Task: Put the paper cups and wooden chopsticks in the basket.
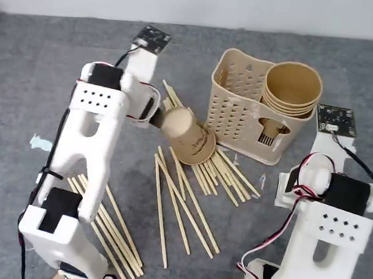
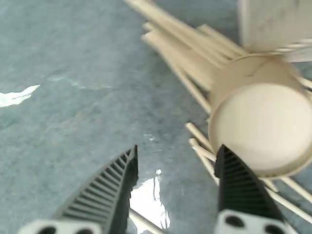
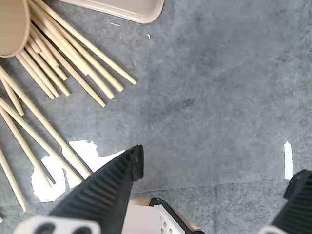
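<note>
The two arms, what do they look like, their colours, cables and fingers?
Both the left arm and the right arm have white plastic shells with black motor blocks and rows of small holes. Red, black and white cables loop along the joints. Each wrist carries a small dark circuit board. The fingers are dark grey and ribbed.

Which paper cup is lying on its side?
The lone cup, tipped over on the chopsticks beside the basket; the other cups stand stacked upright inside it.

Robotics lab, grey felt table (image 1: 44, 57), white wall (image 1: 197, 4)
</note>
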`<state>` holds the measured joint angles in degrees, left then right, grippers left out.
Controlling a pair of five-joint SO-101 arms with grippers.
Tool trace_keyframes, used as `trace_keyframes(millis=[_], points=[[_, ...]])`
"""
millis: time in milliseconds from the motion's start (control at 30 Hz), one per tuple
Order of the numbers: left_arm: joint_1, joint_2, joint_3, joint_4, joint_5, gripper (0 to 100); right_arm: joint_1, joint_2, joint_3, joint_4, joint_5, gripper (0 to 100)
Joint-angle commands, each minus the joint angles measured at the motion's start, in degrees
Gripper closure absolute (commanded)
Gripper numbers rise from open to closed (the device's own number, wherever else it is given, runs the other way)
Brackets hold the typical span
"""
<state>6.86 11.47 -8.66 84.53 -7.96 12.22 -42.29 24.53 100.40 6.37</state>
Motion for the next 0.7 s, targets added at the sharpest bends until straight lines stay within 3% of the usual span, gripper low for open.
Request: trace_keyframes(millis=[0, 200, 400, 500, 667], points=[[-0.3, 0.0, 0.4, -0.9, -0.6, 76, 0.4, -1.5, -0.4, 2.0, 0.6, 55.3], [-1.1, -0.1, 2.1, -1.1, -0.6, 76, 0.5, -1.5, -0.4, 2.0, 0.6, 55.3], [-7.9, 0.0, 4.9, -4.3, -1.1, 76, 0.4, -1.5, -0.4, 2.0, 0.6, 55.3], [-11.3, 0.0, 7.8, -6.8, -5.0, 76, 0.4, -1.5, -0.4, 2.0, 0.6, 55.3], [-12.9, -0.8, 8.7, -6.1, -6.5, 76, 0.3, -1.5, -0.4, 2.0, 0.5, 55.3]])
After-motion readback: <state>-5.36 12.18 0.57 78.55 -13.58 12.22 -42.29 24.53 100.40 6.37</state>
